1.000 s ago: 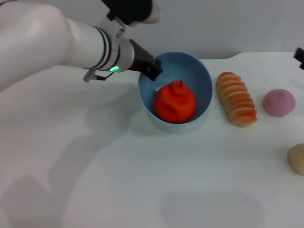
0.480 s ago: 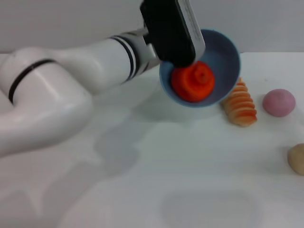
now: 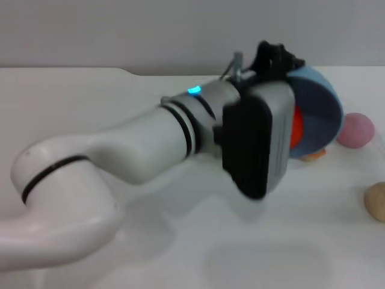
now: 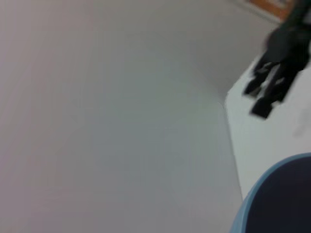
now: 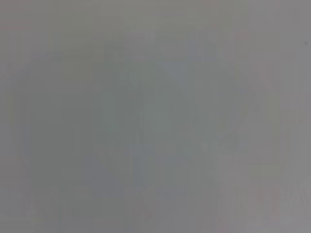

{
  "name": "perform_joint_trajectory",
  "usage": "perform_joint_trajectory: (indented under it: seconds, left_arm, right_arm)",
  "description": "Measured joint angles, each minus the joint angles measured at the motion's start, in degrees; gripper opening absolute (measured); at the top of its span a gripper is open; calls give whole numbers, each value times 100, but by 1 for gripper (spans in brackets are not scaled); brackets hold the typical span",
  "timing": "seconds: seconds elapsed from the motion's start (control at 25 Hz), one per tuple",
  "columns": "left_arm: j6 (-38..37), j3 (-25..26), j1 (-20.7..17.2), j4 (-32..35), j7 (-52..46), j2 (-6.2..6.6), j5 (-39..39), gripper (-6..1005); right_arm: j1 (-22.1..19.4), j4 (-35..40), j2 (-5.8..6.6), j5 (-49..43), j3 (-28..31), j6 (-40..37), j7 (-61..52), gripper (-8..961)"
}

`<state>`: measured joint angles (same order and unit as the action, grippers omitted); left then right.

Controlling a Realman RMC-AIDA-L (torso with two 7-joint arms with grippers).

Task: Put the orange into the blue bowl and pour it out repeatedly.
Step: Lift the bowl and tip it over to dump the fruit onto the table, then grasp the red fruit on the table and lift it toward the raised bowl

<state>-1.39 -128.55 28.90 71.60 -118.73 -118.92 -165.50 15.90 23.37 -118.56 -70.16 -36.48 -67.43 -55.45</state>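
Observation:
The blue bowl hangs above the table at the right, tipped steeply on its side with its mouth facing left. My left gripper is shut on its upper rim, and the wrist housing covers most of the opening. Only a sliver of the orange shows inside the bowl behind the wrist. In the left wrist view the bowl's rim fills one corner. My right gripper shows there farther off as a dark blurred shape over the table's edge. The right wrist view shows only flat grey.
A pink ball lies just right of the bowl. A tan ball sits at the right edge. A bit of the ridged orange loaf peeks out under the bowl. My left arm spans the table's middle.
The left arm has swung the bowl further right and up and tipped it more steeply. The wrist now hides most of the orange, which showed fully before.

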Motion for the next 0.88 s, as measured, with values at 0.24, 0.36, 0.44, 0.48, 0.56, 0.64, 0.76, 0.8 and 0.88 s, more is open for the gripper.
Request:
perform_joint_trajectory:
  seconds: [0.24,0.36,0.44,0.48,0.56,0.64,0.76,0.8,0.88]
  left_arm:
    - [421,-266,-150,0,902,-12,-3,-2]
    - [870,-405,-314,-32,1437,-13,-5,-1]
    - [1070,-463,-402,-47,1626,-14,-3,-1]
    - [1171,-483,-458,-48,1690,-15,2,-1]
    - [1333,-486,-555,-33,1723,-16,33,-1]
    - [1512,-454,-634,-28,1695,-16,179,-1]
    - [1631,-362,-680,-52,1665,-17,943,-2]
    - [1638,-310,-684,-57,1664,-17,1305,-2]
    - [1540,-105,-677,-55,1664,-19,2143,-2]
  right_arm:
    - [-44,-111,4,3,71,4,6,742]
    - [-67,-117,-9,3,72,-17,6,742]
    - [-74,-128,-13,2,71,-24,6,742]
    - [-76,-132,-13,3,71,-25,5,742]
    - [-78,-139,-14,3,74,-25,-26,742]
    - [-74,-140,-12,3,96,-26,-180,742]
    - [-65,-73,9,0,118,-27,-598,742]
    - [-68,12,12,-26,104,-29,-748,742]
    - [-75,202,17,-130,72,-34,-1034,741]
